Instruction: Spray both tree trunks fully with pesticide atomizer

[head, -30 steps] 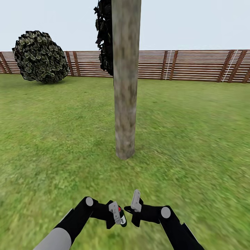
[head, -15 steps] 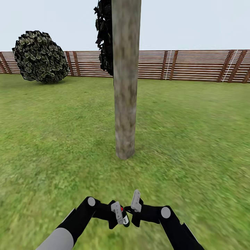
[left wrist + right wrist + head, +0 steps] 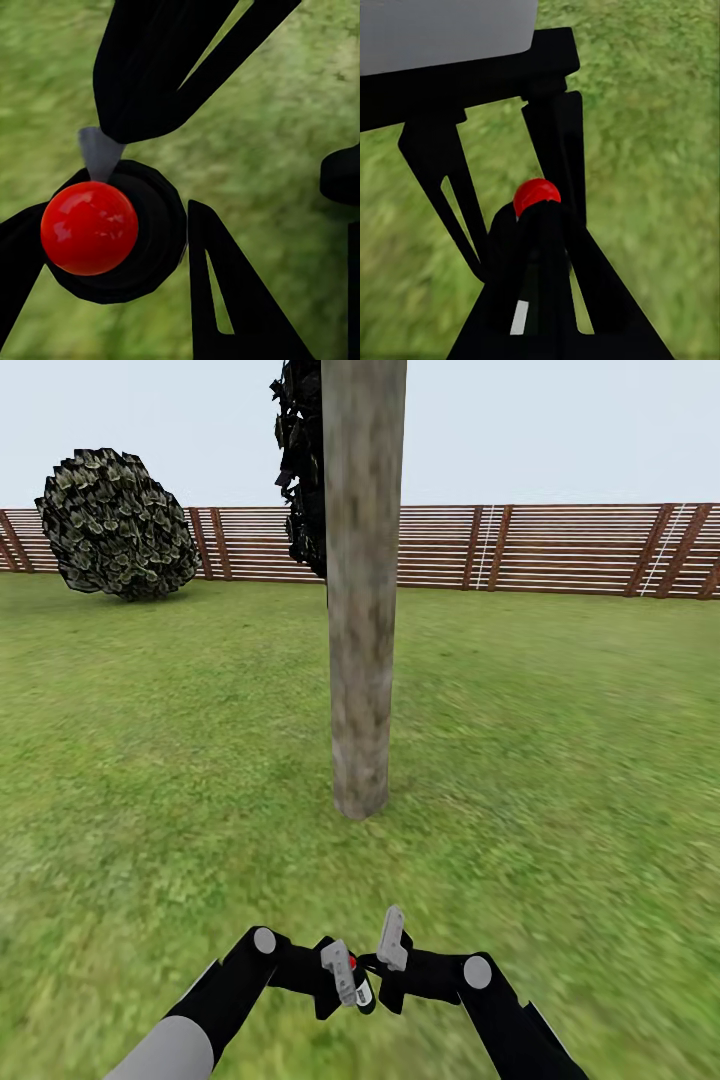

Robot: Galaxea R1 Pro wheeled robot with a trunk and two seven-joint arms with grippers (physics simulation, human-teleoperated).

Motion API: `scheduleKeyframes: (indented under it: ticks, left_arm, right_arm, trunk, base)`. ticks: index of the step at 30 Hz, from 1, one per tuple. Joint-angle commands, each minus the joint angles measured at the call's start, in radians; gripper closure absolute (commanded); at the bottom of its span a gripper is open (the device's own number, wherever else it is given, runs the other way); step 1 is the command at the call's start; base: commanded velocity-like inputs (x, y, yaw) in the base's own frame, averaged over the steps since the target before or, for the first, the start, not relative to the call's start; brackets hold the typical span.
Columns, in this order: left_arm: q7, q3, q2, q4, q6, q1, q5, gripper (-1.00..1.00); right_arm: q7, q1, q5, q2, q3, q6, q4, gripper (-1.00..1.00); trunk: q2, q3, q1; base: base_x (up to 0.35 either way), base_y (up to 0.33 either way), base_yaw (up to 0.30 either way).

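At ten o'clock in our head view a round shrub sat against the slatted wooden fence, and at twelve the mottled tree trunk rose from the grass. At six our left gripper pinched the pesticide atomizer, its red cap showing. Just right, our right gripper hovered beside it, its fingers pressed together.

mottled grey-brown tree trunk, green grass, brown slatted fence
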Motion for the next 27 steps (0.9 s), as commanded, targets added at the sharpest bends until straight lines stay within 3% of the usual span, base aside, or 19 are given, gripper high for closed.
scheduleKeyframes:
  ticks: [1,13,19,27]
  left_arm:
    - [-0.003,0.001,0.000,-0.001,-0.004,0.000,-0.007,1.00]
    - [-0.004,0.001,-0.002,0.000,-0.005,0.000,-0.005,1.00]
    - [-0.055,0.001,-0.002,-0.001,-0.005,-0.002,-0.006,1.00]
    - [-0.054,0.002,0.001,0.002,-0.004,0.000,-0.013,1.00]
  right_arm:
    - [0.001,0.000,0.010,0.000,-0.001,-0.007,0.000,1.00]
    - [0.001,0.000,0.013,-0.001,-0.001,-0.007,0.001,1.00]
    - [0.001,0.000,0.014,-0.001,-0.001,-0.007,0.001,1.00]
    - [0.001,0.000,0.014,-0.001,-0.001,-0.007,0.001,1.00]
  trunk:
    - [0.000,-0.001,0.000]
    - [0.000,-0.001,0.000]
    - [0.000,-0.001,0.000]
    - [0.000,-0.001,0.000]
  base:
    - [0.000,0.000,0.000]
    - [0.000,0.000,0.000]
    - [0.000,0.000,0.000]
    - [0.000,0.000,0.000]
